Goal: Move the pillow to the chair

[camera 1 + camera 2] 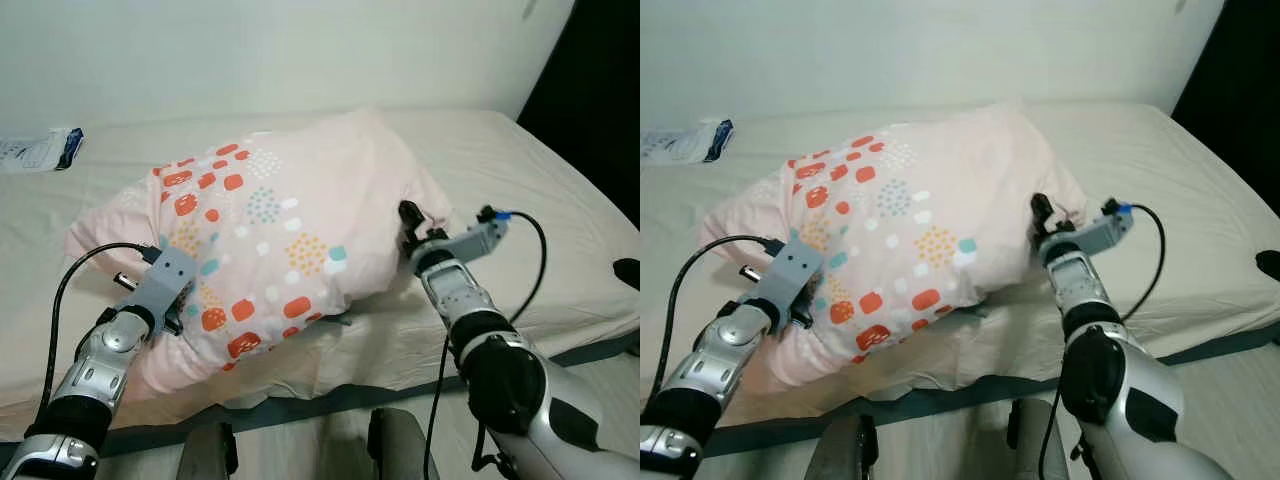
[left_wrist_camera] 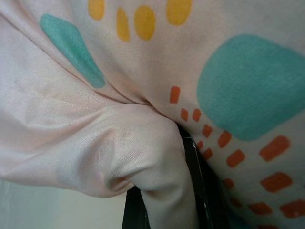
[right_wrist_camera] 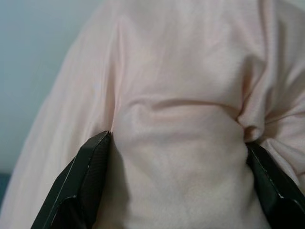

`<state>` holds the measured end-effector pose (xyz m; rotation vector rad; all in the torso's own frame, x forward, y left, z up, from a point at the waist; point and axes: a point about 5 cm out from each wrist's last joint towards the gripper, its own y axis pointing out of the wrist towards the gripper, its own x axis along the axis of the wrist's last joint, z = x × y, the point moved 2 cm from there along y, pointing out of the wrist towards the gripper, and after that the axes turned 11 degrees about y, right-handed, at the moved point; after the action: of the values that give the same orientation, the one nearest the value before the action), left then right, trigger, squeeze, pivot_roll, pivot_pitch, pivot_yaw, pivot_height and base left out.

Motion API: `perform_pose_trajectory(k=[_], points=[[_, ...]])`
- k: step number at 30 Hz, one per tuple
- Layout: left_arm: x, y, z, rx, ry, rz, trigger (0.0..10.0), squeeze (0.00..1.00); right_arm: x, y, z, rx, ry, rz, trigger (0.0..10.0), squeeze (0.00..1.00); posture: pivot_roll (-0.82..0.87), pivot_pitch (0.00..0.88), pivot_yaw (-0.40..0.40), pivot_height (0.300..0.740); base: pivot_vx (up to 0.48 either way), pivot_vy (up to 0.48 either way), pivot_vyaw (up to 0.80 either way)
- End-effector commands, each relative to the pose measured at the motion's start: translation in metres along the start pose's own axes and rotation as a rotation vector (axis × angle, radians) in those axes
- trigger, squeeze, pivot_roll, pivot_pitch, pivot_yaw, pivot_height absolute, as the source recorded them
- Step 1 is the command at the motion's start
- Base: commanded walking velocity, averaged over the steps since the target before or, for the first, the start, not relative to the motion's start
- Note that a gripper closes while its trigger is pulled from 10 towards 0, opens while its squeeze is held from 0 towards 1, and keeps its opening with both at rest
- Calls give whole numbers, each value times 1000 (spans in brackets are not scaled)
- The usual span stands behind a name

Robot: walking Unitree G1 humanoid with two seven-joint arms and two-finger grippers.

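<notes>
Both tools, left tool (image 1: 178, 300) and right tool (image 1: 408, 232), clamp opposite ends of soft, light pillow (image 1: 265, 225) on bed (image 1: 520, 170); fabric bunches, may slip.

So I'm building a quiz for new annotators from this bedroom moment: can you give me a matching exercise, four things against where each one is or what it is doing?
Things:
1. pillow
2. left gripper
3. right gripper
4. white and blue packet

Places or states:
A. pinching a fold at the patterned near end of the pillow
B. lying on the bed near the wall, on the robot's far left
C. held between both grippers above the mattress edge
D. fingers set wide on the plain pink side

Pairs: 1-C, 2-A, 3-D, 4-B
</notes>
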<state>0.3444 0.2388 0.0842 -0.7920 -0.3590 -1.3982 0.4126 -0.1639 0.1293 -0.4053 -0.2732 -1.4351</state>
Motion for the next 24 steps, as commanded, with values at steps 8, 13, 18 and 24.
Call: perform_pose_trajectory(k=[8, 13, 18, 24], points=[[14, 5, -14, -37, 4, -37, 0, 0, -13, 8, 23, -4, -264, 79, 0, 0, 53, 41, -88, 577, 0, 0, 0], [15, 6, -13, -33, 1, -37, 0, 0, -10, 9, 25, -6, -339, 74, 0, 0, 49, 35, -89, 577, 0, 0, 0], [16, 8, -13, -29, 0, -39, 0, 0, -5, 10, 28, 1, -370, 61, 0, 0, 42, 37, -89, 577, 0, 0, 0], [16, 9, -13, -22, -14, -39, 0, 0, -3, 9, 27, 8, -518, 58, 0, 0, 30, 31, -85, 577, 0, 0, 0]])
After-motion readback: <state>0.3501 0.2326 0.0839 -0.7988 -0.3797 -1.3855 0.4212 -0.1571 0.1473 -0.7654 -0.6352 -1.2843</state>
